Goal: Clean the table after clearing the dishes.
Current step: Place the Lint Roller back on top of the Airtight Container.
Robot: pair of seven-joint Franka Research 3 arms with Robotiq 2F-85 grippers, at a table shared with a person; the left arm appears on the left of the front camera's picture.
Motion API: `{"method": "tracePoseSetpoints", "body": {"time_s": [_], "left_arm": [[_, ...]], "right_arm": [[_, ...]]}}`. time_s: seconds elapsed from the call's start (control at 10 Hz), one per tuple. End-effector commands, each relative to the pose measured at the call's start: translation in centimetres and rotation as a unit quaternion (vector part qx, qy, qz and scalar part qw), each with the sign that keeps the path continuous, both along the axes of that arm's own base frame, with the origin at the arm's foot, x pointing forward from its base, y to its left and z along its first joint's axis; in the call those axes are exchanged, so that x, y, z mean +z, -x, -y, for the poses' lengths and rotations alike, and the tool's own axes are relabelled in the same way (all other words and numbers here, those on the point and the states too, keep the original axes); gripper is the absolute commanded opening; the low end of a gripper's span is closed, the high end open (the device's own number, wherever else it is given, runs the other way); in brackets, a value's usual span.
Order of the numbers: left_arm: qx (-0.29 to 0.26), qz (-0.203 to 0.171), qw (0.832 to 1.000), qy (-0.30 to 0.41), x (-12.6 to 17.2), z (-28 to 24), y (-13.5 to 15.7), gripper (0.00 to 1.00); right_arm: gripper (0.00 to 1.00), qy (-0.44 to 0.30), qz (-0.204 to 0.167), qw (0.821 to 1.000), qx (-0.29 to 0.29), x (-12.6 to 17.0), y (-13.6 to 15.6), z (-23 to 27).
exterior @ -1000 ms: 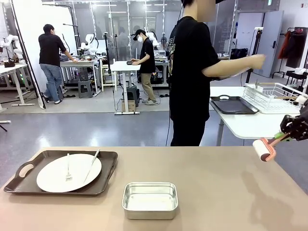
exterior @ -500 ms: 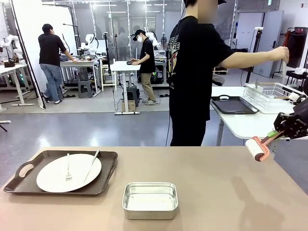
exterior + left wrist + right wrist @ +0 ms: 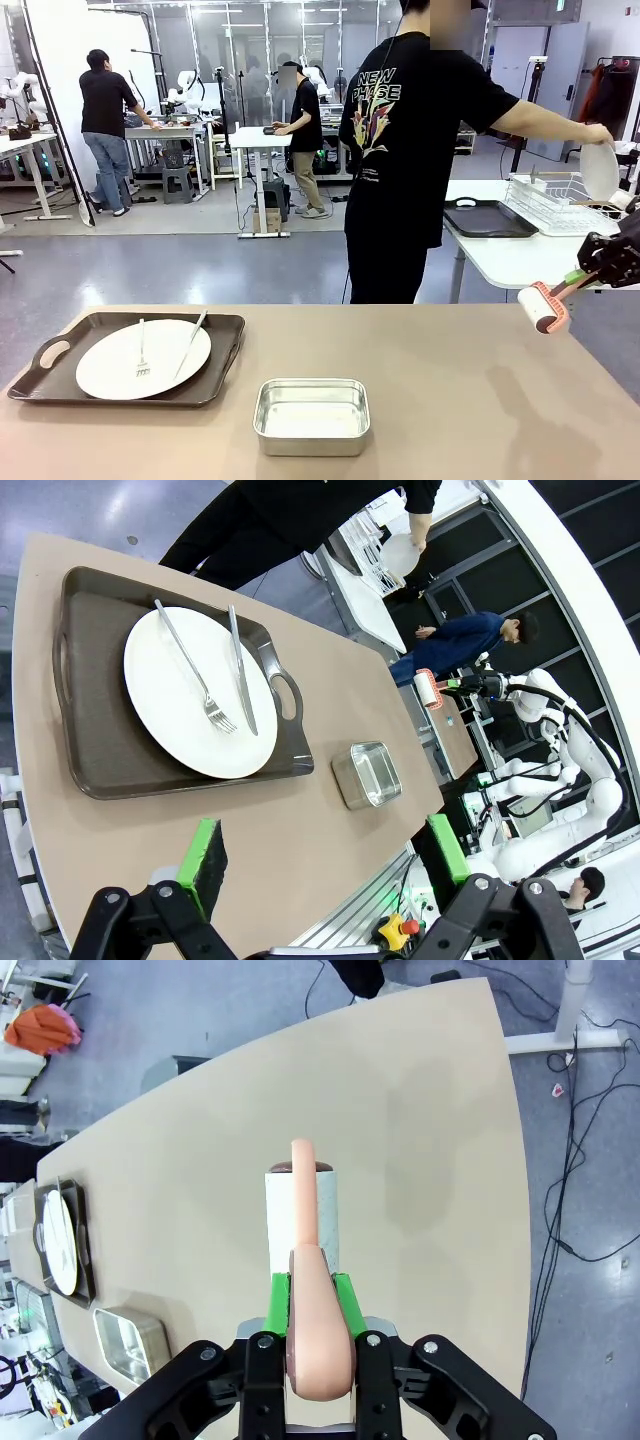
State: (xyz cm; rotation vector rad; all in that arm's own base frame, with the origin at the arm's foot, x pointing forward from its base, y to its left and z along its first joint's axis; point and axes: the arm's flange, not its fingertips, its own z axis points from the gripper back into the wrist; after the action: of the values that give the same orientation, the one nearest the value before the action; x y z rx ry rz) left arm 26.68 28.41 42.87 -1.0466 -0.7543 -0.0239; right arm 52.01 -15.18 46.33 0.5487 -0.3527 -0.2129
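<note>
**Q:** While dishes sit on the counter (image 3: 450, 400), where are they?
**A:** Left of the pan (image 3: 312, 415): one plate (image 3: 110, 365) on a tray (image 3: 60, 350), with fork (image 3: 141, 355) and knife (image 3: 190, 345) lying across the plate.
**Q:** Claw states?
**A:** Left claw (image 3: 325, 852): wide, holding nothing, above the counter edge. Right claw (image 3: 313, 1300): clamped on the roller (image 3: 303, 1215) handle, far right of the pan, roller raised off the surface.
**Q:** Person?
**A:** Standing beyond the pan, a hand (image 3: 597, 133) holding a second plate (image 3: 600, 170) above a wire rack (image 3: 560, 200).
</note>
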Motion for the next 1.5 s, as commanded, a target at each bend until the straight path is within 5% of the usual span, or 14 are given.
{"method": "tracePoseSetpoints", "body": {"time_s": [0.0, 0.7, 1.0, 1.4], "left_arm": [[0.0, 0.003, 1.0, 0.006, 0.1, -0.1, 0.2, 1.0], [0.0, 0.003, 1.0, 0.006, 0.1, -0.1, 0.2, 1.0], [0.0, 0.003, 1.0, 0.006, 0.1, -0.1, 0.2, 1.0], [0.0, 0.003, 1.0, 0.006, 0.1, -0.1, 0.2, 1.0]], "right_arm": [[0.21, 0.0, 0.005, 1.0, -0.002, 0.2, -0.3, -0.2], [0.21, 0.0, 0.001, 1.0, 0.0, 0.1, -0.1, 0.0], [0.21, 0.068, 0.089, 0.983, 0.147, 4.2, -1.3, -9.6], [0.21, 0.097, 0.14, 0.938, 0.303, 6.3, 0.0, -22.4]]}}
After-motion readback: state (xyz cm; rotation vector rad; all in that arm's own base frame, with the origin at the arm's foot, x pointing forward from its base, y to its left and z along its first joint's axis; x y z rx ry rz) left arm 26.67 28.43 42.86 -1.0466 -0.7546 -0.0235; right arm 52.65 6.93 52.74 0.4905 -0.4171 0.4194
